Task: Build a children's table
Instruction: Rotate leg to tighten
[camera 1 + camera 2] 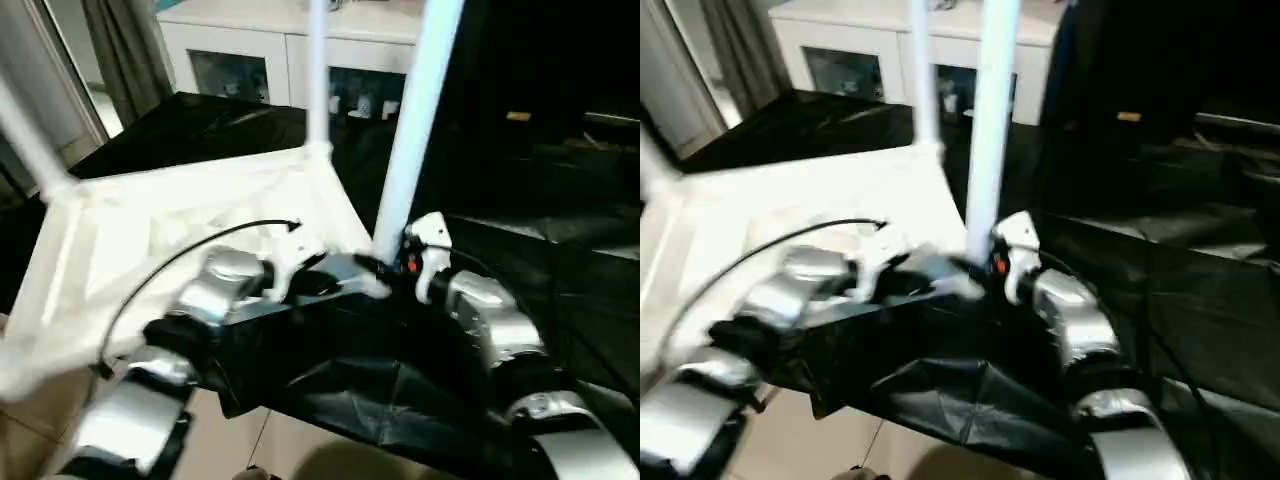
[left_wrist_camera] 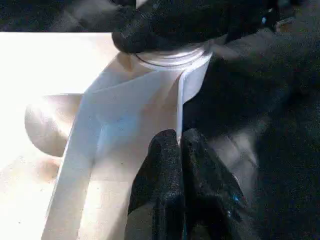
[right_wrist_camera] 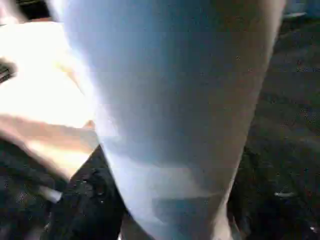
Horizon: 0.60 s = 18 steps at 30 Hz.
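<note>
**Upturned table, both arms at its near corner**

The small white plastic children's table [image 1: 190,225] lies upside down on a black-sheeted surface [image 1: 560,300], three round tapering legs pointing up. The left gripper [image 2: 181,150], fingers closed, pinches the thin edge of the rim wall by the near corner socket. The right gripper [image 1: 385,270] sits at the base of the nearest leg [image 1: 415,110], seemingly wrapped around it, though blur hides the contact.

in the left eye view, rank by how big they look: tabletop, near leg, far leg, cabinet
1. tabletop
2. cabinet, cut off by the frame's edge, so unsure
3. near leg, looks bigger through nearness
4. far leg
</note>
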{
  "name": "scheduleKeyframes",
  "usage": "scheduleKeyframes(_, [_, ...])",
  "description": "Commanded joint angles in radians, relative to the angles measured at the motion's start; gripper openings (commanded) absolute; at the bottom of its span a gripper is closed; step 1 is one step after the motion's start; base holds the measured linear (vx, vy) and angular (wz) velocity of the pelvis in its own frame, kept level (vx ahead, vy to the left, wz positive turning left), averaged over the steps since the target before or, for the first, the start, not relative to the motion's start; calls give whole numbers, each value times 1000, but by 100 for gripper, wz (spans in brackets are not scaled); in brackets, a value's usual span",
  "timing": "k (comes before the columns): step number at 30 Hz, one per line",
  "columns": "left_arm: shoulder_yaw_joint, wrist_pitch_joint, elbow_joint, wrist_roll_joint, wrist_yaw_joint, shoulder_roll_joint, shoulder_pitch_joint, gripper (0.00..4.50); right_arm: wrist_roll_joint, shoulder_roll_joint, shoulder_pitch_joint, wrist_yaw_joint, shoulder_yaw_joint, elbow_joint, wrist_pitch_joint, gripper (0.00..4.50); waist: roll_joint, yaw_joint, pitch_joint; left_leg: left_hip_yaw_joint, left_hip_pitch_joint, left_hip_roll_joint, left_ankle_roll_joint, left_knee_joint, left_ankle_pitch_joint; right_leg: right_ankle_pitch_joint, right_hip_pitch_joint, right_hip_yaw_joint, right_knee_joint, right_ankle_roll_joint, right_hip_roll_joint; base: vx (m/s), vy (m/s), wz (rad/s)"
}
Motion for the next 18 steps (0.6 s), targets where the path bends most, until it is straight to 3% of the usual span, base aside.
scheduleKeyframes(1, [36,-12,19,-3,122,-38,-48,0,-13,73,41,-80,22,50,58,231,-4,-7,-57,-23,26,21,-23,-81,-383,-410,32,35,-101,-164,-56,0,0,0])
scheduleKeyframes(4, [34,-24,38,-2,141,-64,-59,0,-35,105,43,-99,44,44,35,231,-5,-9,-56,-25,29,19,-20,-82,-412,-443,28,34,-108,-147,-56,0,0,0])
scheduleKeyframes(5, [27,-40,44,4,137,-69,-60,0,-27,114,44,-81,46,40,21,256,-3,-8,-56,-26,29,20,-20,-83,-415,-444,28,34,-108,-145,-57,0,0,0])
scheduleKeyframes(9, [11,-78,47,8,97,-69,-58,0,-8,92,46,-11,50,15,12,284,-2,-10,-59,-28,25,23,-9,-89,-410,-395,35,32,-106,-150,-55,0,0,0])
scheduleKeyframes(11, [1,-92,48,14,71,-62,-56,0,-17,46,58,43,62,-22,9,315,-1,-9,-61,-26,24,25,-5,-89,-392,-338,37,33,-103,-169,-55,0,0,0])
scheduleKeyframes(15, [-8,-108,57,21,34,-43,-58,0,26,-99,106,249,62,-142,12,315,-5,3,-66,-18,22,26,28,-79,-341,-230,45,36,-94,-191,-52,0,0,0])
scheduleKeyframes(16, [-12,-116,62,23,14,-35,-58,0,45,-162,124,319,54,-181,16,315,-7,11,-71,-16,17,25,51,-71,-277,-162,50,36,-86,-208,-53,0,0,0])
scheduleKeyframes(18, [-13,-126,67,24,4,-31,-59,0,56,-193,133,352,48,-199,19,315,-7,16,-74,-13,14,25,76,-63,-227,-97,51,35,-76,-232,-53,0,0,0])
